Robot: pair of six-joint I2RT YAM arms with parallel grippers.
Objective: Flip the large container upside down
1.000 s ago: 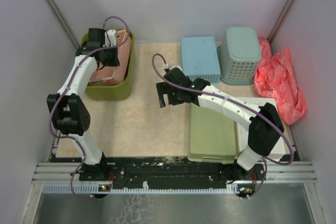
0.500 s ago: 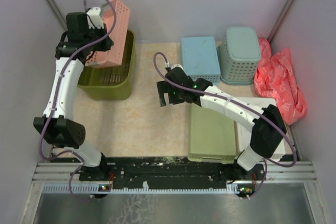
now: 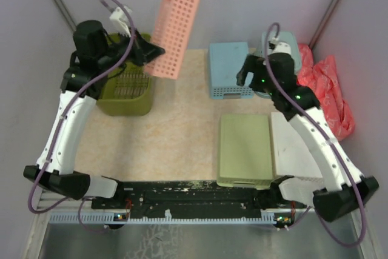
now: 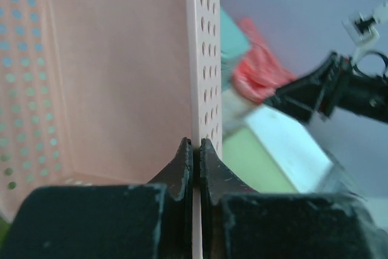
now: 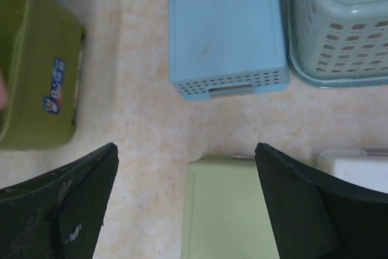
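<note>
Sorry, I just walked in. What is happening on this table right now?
The left gripper is shut on one wall of a pink perforated basket and holds it in the air, tilted, beside the olive-green tub. The tub stands upright with its open side up, so it is not yet turned over. The right gripper is open and holds nothing. It hangs over the table near the blue box and the teal basket.

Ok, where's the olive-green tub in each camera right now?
Top external: the olive-green tub stands upright at the far left.
Left wrist: not clearly in it; the pink basket fills most of the picture.
Right wrist: upper left corner.
Shared landmark: the light-green tray, visible in all three.
</note>
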